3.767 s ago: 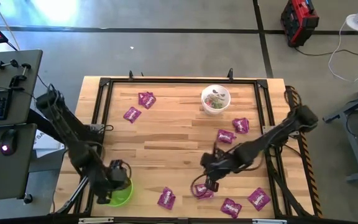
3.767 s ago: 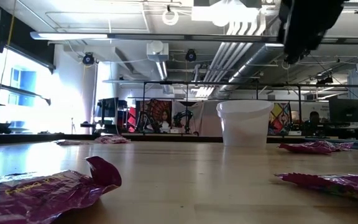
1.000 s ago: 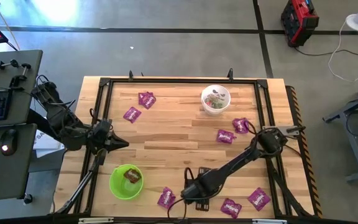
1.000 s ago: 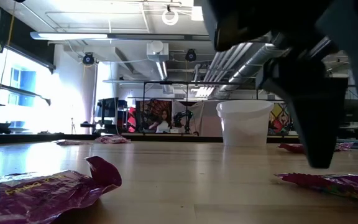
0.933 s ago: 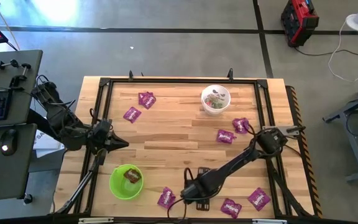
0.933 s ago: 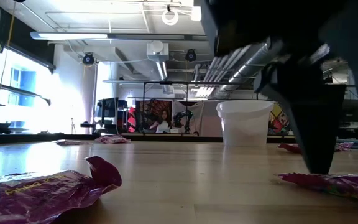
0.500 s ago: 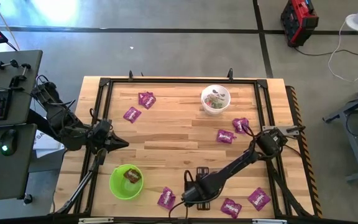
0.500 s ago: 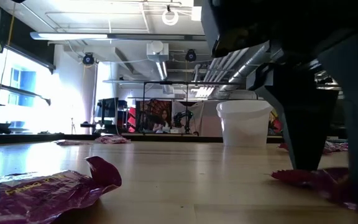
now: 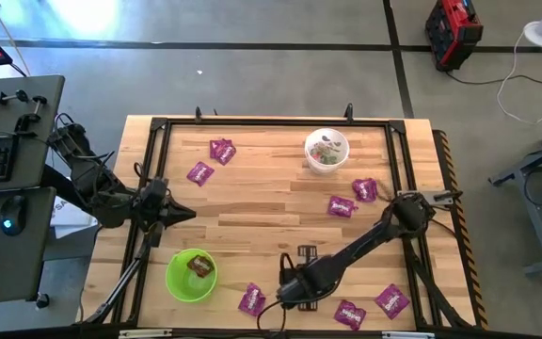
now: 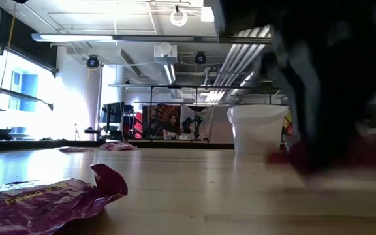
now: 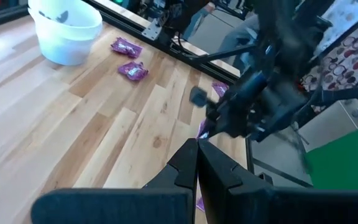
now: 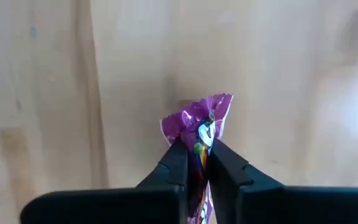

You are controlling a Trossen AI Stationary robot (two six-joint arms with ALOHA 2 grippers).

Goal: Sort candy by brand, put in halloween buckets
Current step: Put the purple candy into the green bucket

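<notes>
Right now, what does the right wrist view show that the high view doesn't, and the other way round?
Only the right wrist view shows the right gripper with its fingers pinched on a crumpled purple packet.

Only the high view shows the layout: green bucket, white bucket, loose packets spread over the table, and the left gripper waiting at the left edge.

Both show the right gripper low over the wood near the table's front edge.

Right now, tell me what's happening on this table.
The right gripper has its fingers shut on a purple candy packet near the front edge of the table. The left gripper waits shut at the left side. The green bucket holds one item; the white bucket holds small sweets. Several packets lie loose.
</notes>
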